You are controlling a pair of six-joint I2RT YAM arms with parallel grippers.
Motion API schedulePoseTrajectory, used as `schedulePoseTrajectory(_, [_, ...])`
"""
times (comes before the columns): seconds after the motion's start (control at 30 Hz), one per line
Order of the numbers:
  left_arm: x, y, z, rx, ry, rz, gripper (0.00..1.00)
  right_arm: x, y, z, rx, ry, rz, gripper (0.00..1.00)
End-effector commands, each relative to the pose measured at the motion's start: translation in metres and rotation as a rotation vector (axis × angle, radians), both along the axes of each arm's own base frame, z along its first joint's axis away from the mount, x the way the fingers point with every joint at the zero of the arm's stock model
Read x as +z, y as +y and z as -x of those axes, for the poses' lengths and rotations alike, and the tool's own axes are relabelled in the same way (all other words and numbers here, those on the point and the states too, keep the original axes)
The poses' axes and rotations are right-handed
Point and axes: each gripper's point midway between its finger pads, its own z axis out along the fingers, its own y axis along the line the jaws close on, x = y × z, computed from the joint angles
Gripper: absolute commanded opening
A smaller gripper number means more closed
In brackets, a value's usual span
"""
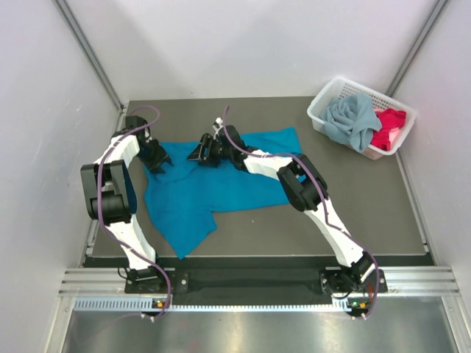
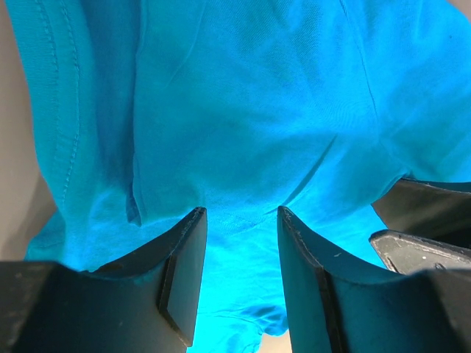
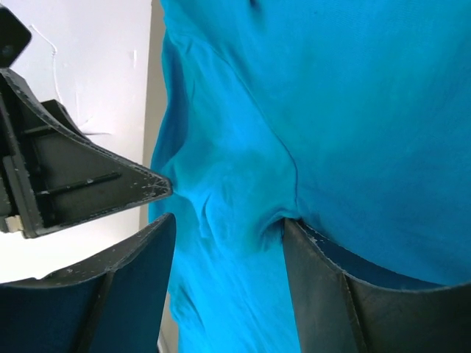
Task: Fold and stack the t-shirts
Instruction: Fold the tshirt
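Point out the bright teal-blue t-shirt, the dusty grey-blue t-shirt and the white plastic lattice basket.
bright teal-blue t-shirt [image 1: 191, 198], top external view, middle of its spread body.
dusty grey-blue t-shirt [image 1: 352, 121], top external view, centre of the crumpled heap.
white plastic lattice basket [image 1: 372, 91], top external view, far wall.

White lattice basket [image 1: 324, 99] at the far right corner of the dark table [image 1: 353, 220]

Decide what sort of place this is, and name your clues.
Probably a robot lab test cell: two arms bolted to a metal rail, plain white walls boxing in a dark table, and a basket of shirts.
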Motion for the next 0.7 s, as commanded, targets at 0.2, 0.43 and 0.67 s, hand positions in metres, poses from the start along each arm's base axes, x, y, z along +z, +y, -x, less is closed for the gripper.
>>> schedulePoseTrajectory(0.2, [0.019, 0.001, -0.005, -0.014, -0.051, -0.017, 0.48, 0.072, 0.023, 0.001, 0.001, 0.009, -0.233, 0.58])
schedulePoseTrajectory(0.43, [0.021, 0.002, -0.007, -0.011, -0.055, -0.021, 0.48, 0.079, 0.028, -0.01, -0.03, 0.063, -0.3, 0.58])
schedulePoseTrajectory(0.67, [0.026, 0.004, -0.005, -0.012, -0.06, -0.032, 0.48, 0.077, 0.032, -0.007, -0.015, 0.109, -0.31, 0.57])
